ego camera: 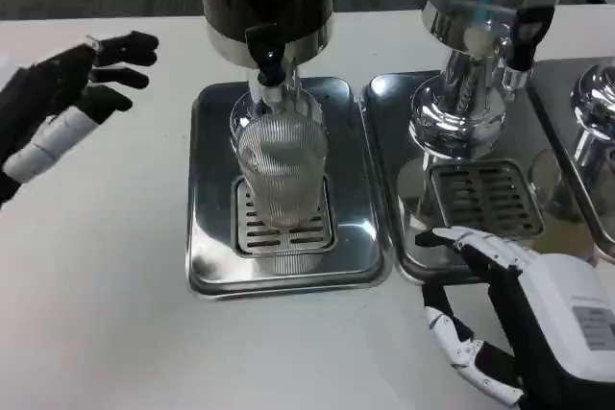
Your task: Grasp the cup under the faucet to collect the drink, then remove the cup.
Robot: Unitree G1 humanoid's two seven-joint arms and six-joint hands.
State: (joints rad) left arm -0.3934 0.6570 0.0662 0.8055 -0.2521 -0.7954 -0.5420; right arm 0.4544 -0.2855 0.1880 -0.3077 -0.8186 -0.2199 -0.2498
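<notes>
A ribbed clear cup (pixel 282 178) stands at the frame's centre on a steel drip tray (pixel 213 237), directly under a dark dispenser's black faucet (pixel 268 57); its contents cannot be told. The left hand (pixel 72 93), upper left, and the right hand (pixel 524 319), lower right, both have spread fingers holding nothing.

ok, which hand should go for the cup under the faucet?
Probably the right hand: open beside the tray's near right corner, it looks closer to the ribbed cup under the faucet. The left hand hovers open, farther out left.
</notes>
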